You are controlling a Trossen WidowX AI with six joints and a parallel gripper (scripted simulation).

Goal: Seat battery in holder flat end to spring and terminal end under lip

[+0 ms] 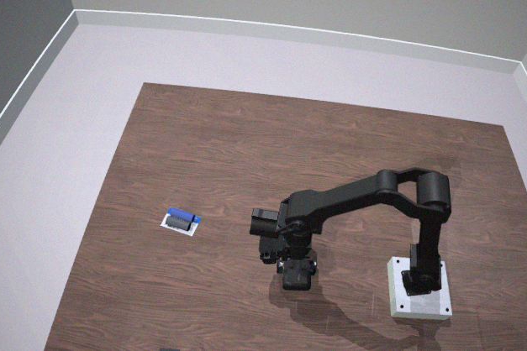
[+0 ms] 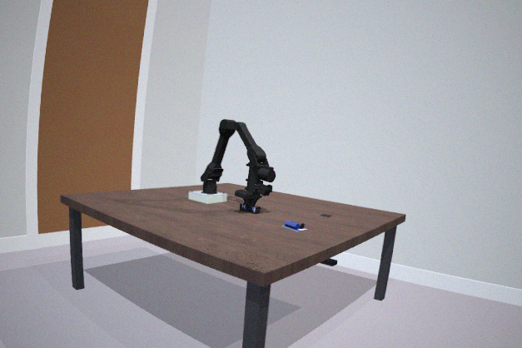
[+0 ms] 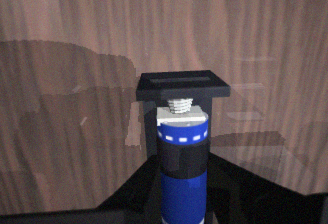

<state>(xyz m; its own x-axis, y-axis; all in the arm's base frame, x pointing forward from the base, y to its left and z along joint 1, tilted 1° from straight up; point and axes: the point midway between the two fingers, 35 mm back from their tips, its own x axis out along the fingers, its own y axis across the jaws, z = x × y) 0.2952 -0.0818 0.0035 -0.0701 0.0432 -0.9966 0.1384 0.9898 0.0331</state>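
The black holder (image 2: 257, 211) (image 3: 218, 91) stands on the table under my gripper. Its end wall and a pale coil spring (image 3: 180, 105) show in the wrist view. The battery (image 3: 184, 195), blue with a black band, lies lengthwise at the holder. Its silvery flat end faces the spring, with a pale plate between them. My gripper (image 3: 180, 161) is shut on the battery, one dark finger on each side. The battery's other end is outside the wrist view, so the lip and the terminal are hidden there. I cannot tell whether the battery is fully down or level.
A small white and blue card (image 1: 192, 232) (image 2: 302, 229) bears a blue cylinder (image 1: 182, 215) (image 2: 291, 225) and a dark cylinder (image 1: 178, 222) beside it. A small dark flat thing (image 1: 169, 349) (image 2: 325, 215) lies farther off. The arm's white base (image 1: 396, 294) (image 2: 207, 199) stands on the table.
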